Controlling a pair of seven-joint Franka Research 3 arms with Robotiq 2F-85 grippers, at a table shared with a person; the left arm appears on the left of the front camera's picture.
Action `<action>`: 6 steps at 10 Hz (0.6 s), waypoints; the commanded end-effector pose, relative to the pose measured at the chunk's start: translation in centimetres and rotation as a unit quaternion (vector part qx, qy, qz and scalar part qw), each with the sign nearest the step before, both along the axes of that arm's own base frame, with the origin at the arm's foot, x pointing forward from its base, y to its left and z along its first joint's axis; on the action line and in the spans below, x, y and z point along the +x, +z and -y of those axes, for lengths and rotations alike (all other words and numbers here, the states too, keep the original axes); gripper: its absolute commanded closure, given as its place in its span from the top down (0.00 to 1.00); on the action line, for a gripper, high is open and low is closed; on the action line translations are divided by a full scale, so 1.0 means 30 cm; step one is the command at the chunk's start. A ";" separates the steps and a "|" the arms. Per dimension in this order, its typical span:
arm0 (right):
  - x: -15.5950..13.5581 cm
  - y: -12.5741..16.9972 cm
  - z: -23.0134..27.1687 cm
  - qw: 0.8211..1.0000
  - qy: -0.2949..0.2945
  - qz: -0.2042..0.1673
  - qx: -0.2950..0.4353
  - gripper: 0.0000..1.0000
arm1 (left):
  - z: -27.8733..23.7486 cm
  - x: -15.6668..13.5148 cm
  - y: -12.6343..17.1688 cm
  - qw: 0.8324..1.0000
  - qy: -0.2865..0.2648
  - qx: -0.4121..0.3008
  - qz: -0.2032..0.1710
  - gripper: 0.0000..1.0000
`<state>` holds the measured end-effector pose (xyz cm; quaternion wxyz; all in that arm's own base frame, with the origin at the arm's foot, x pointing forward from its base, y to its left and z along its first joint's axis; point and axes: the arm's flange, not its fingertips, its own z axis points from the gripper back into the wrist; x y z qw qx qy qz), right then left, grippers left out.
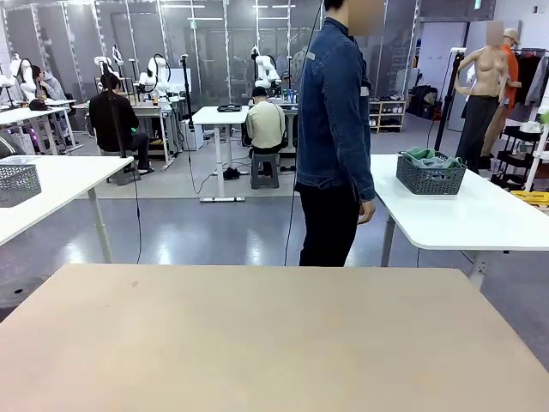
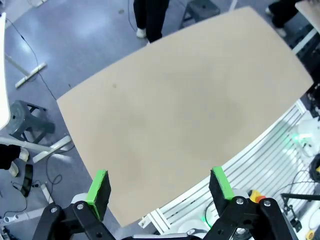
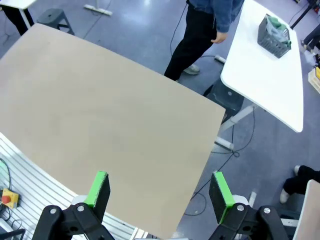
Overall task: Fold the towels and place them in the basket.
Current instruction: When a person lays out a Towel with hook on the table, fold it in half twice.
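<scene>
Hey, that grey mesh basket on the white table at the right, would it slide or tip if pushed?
The basket is low and wide, so it would probably slide on the smooth white table rather than tip. Its lattice walls suggest light plastic. The towels heaped inside look soft, likely adding little weight.
</scene>
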<state>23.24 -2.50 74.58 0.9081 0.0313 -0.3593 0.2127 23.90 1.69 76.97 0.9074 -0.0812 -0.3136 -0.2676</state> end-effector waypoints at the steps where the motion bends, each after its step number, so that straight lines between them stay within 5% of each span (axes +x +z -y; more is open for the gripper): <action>1: -0.050 0.027 0.060 1.000 0.009 -0.020 0.009 1.00 | -0.027 -0.034 0.015 1.000 -0.005 -0.013 0.007 1.00; 6: -0.101 0.048 0.084 1.000 -0.003 -0.012 0.018 1.00 | -0.042 -0.053 0.030 1.000 0.012 -0.011 0.018 1.00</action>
